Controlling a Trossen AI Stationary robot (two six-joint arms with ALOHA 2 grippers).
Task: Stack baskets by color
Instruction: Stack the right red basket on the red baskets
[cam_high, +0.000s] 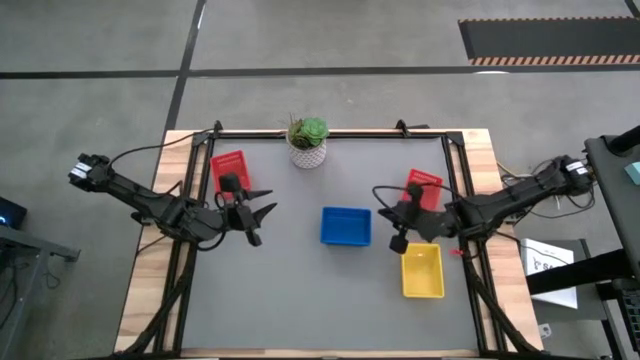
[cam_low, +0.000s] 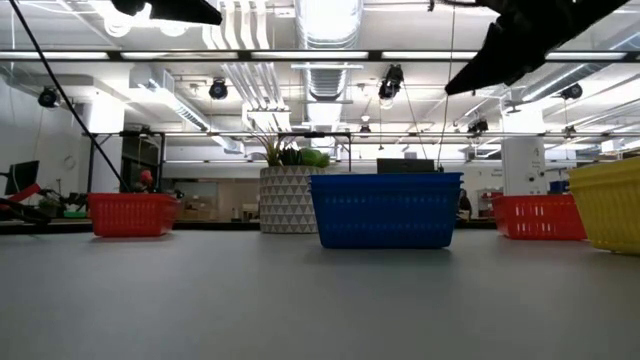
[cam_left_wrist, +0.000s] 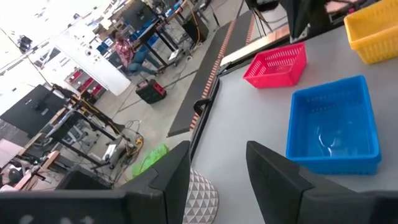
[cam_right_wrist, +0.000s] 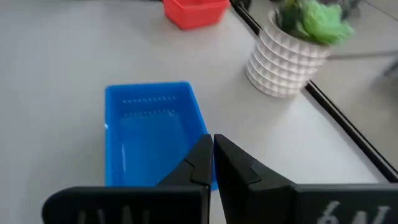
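Observation:
A blue basket (cam_high: 346, 226) rests on its base at the middle of the grey table. One red basket (cam_high: 230, 170) stands at the far left, another red one (cam_high: 425, 188) at the right, and a yellow basket (cam_high: 422, 270) nearer on the right. My left gripper (cam_high: 268, 202) hangs open above the table, left of the blue basket (cam_left_wrist: 333, 124), holding nothing. My right gripper (cam_high: 382, 195) is shut and empty, in the air just right of the blue basket (cam_right_wrist: 149, 134), in front of the right red basket.
A green plant in a white patterned pot (cam_high: 308, 142) stands at the far edge's middle. A black frame rail (cam_high: 330, 133) runs round the table top. Bare grey surface lies toward the near edge (cam_high: 300, 310).

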